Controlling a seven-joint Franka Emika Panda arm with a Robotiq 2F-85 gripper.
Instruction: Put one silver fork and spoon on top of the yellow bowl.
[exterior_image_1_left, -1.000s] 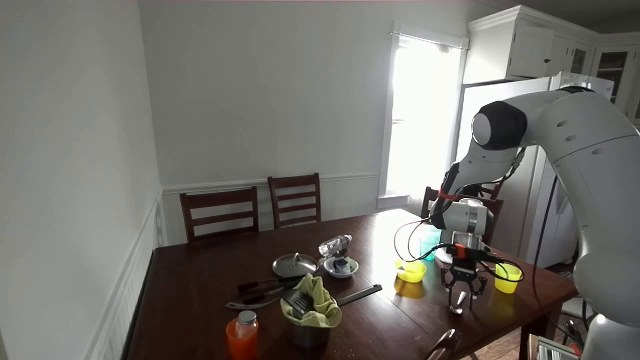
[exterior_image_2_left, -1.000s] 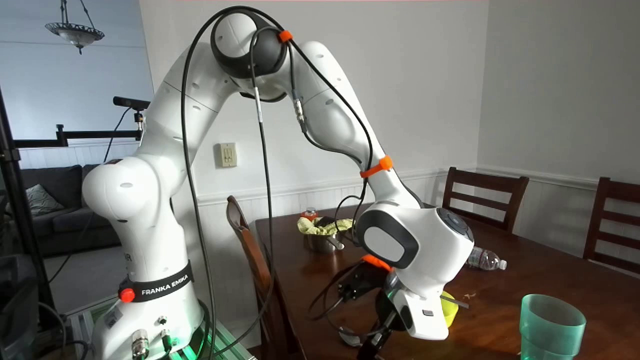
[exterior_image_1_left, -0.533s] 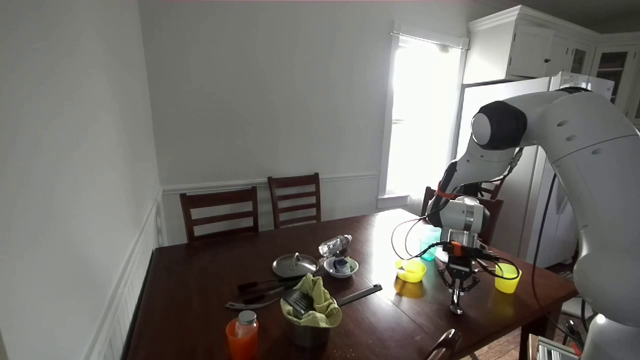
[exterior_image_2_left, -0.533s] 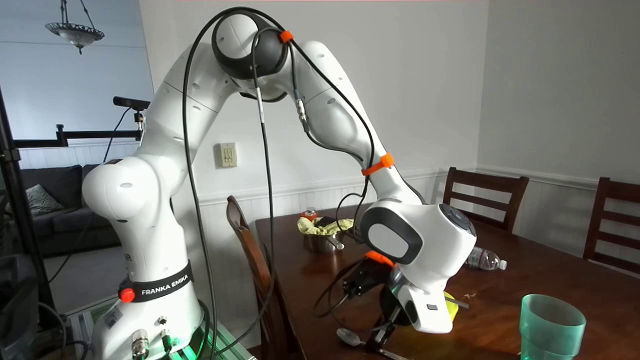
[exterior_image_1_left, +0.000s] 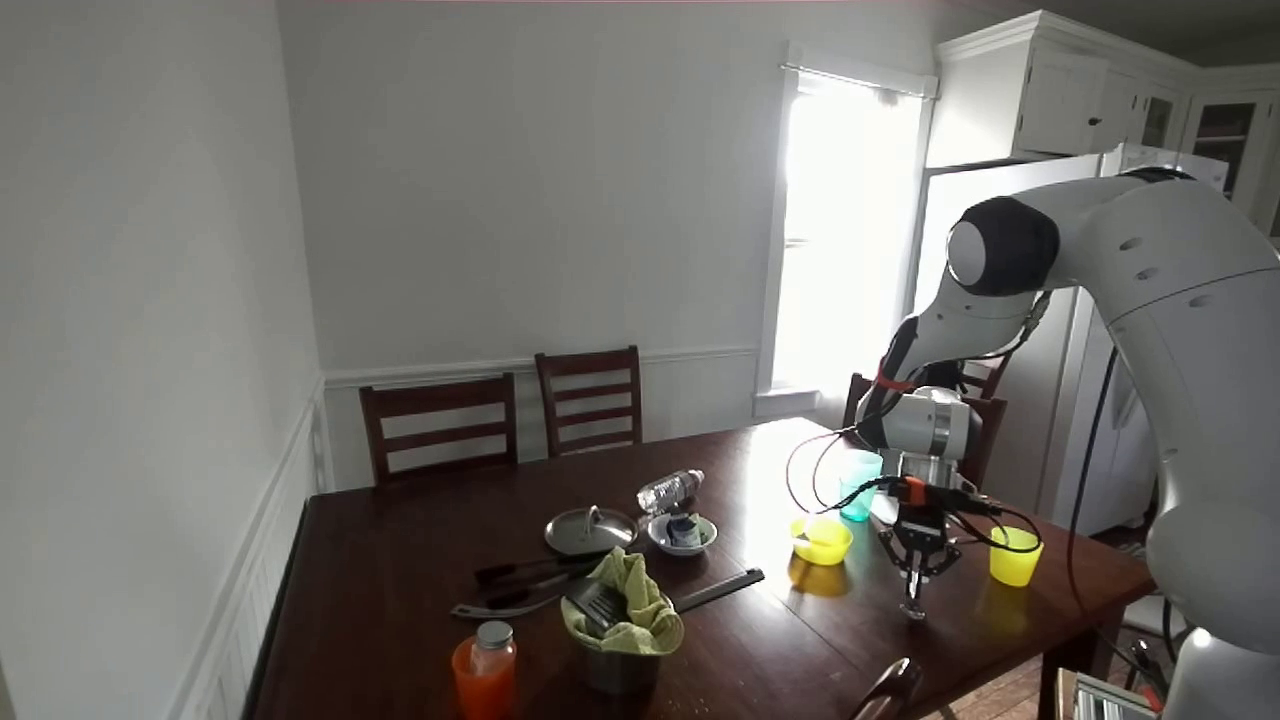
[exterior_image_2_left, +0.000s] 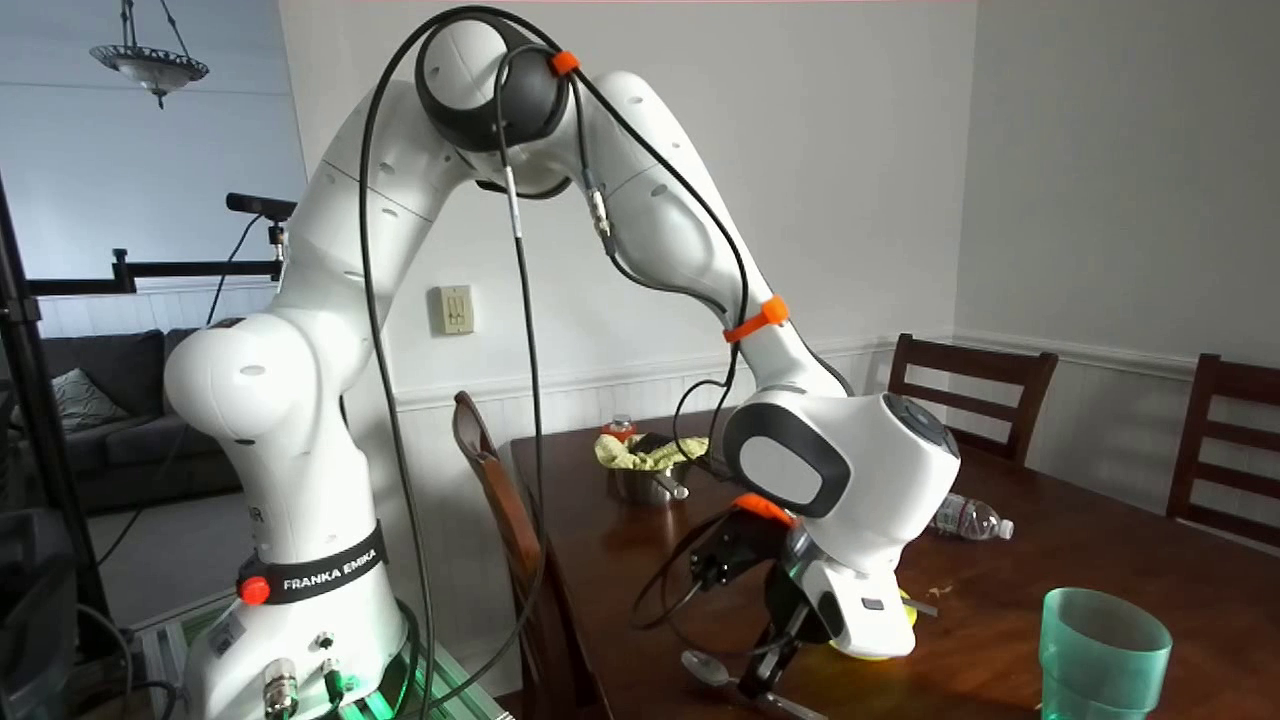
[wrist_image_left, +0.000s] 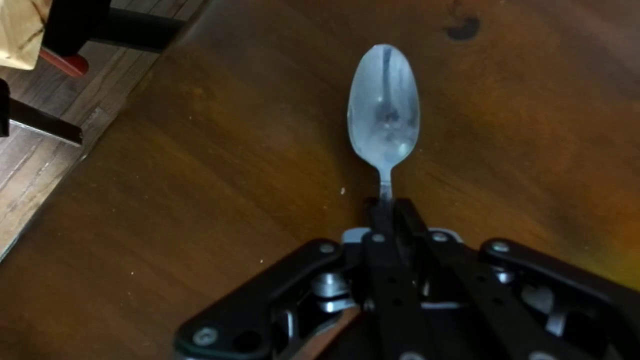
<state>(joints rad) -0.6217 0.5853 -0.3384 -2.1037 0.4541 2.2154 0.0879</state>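
My gripper (wrist_image_left: 388, 209) is shut on the silver spoon (wrist_image_left: 384, 107), gripping its handle just behind the bowl end, which points away from the fingers in the wrist view. In both exterior views the gripper (exterior_image_1_left: 913, 594) points down low over the table with the spoon (exterior_image_2_left: 706, 667); whether the spoon clears the wood is hard to tell. The yellow bowl (exterior_image_1_left: 822, 545) stands a short way from the gripper, mostly behind the wrist in an exterior view. A thin silver handle (exterior_image_2_left: 922, 606) juts out beside it; I cannot tell whether it is the fork.
A yellow cup (exterior_image_1_left: 1014, 560) stands on the gripper's opposite side from the bowl. A teal cup (exterior_image_2_left: 1103, 650) is near the bowl. Farther off are a pot (exterior_image_1_left: 620, 665) with a cloth, a white bowl (exterior_image_1_left: 712, 540), a lid (exterior_image_1_left: 575, 535) and a bottle (exterior_image_1_left: 668, 491). A chair back (exterior_image_1_left: 890, 688) rises at the table edge.
A second ago my gripper stood open around the spoon. Its fingers have closed on the handle, and gripper and spoon have since risen slightly.
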